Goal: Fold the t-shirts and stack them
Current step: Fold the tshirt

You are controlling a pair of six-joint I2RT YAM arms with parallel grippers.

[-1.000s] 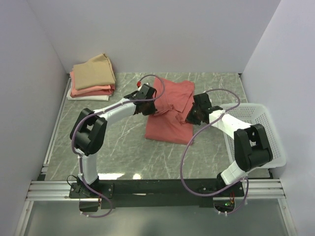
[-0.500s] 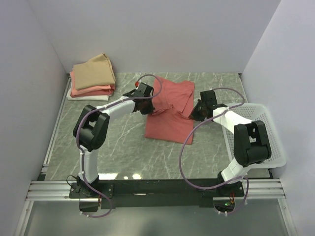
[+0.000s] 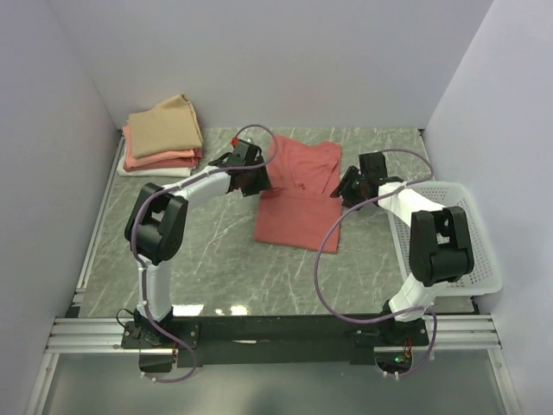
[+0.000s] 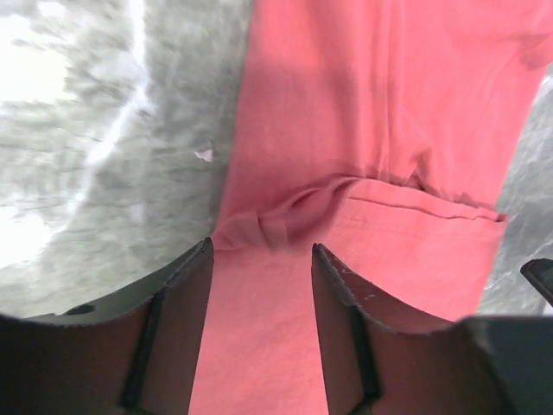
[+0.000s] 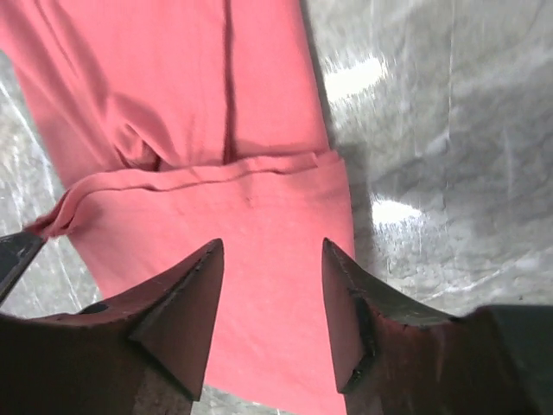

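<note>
The salmon-red t-shirt [image 3: 295, 197] lies flat in the middle of the table, a folded sleeve layer across it [image 4: 415, 233] [image 5: 216, 216]. My left gripper [image 3: 259, 178] is at the shirt's left edge. In its wrist view the left gripper [image 4: 262, 245] is open over the cloth with nothing between the fingers. At the shirt's right edge is my right gripper [image 3: 344, 188]. Its own view shows the right gripper [image 5: 272, 242] open and empty too. A stack of folded t-shirts sits at the back left: tan [image 3: 166, 125] on top, salmon-pink [image 3: 160, 159], white [image 3: 136, 171] at the bottom.
A white perforated basket [image 3: 484, 259] stands at the right edge of the table, beside the right arm. Grey marble tabletop [image 3: 207, 251] shows in front of the shirt. Walls close in on the left, back and right.
Both grippers have opened and let go of the salmon-red shirt. The lifted part now lies flat toward the back, and both grippers have shifted back and outward to its edges.
</note>
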